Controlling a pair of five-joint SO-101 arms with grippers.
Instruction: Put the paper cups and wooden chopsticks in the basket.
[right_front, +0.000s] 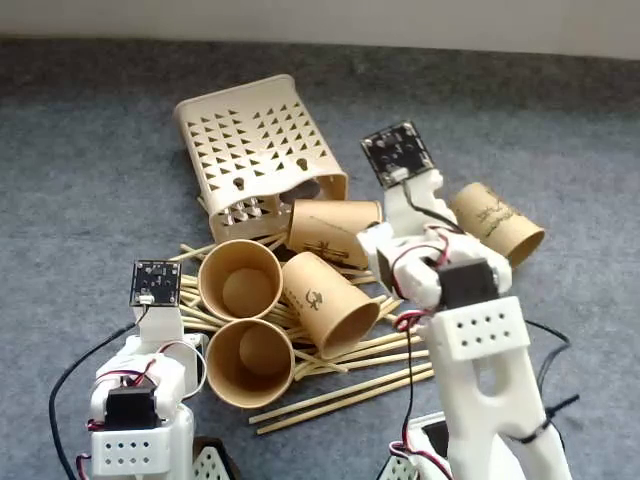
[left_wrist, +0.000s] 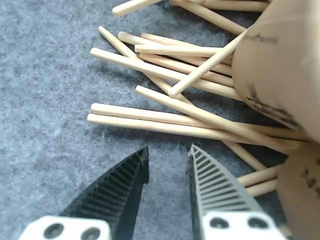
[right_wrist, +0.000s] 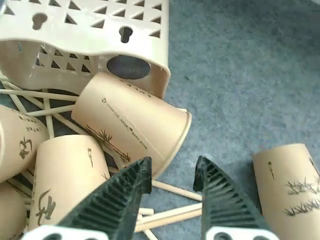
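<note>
— Tan paper cups (right_front: 330, 300), five, with dark drawings on their sides. Where are they?
— On the grey counter (right_front: 90, 180), piled over pale wooden chopsticks (right_front: 340, 385) just beside the basket (right_front: 255, 140), which lies on its side. One lies apart, by the right arm.
— The hands?
— Left hand (left_wrist: 168, 148) spread over chopsticks, right hand (right_wrist: 173, 162) spread over a cup's rim; both hold nothing.
— Anything hidden?
— Many chopsticks run under the cups. I can't make out the basket's inside.

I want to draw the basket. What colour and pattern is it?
The basket is cream, with rows of small triangular holes. Clearest in the high view.
</note>
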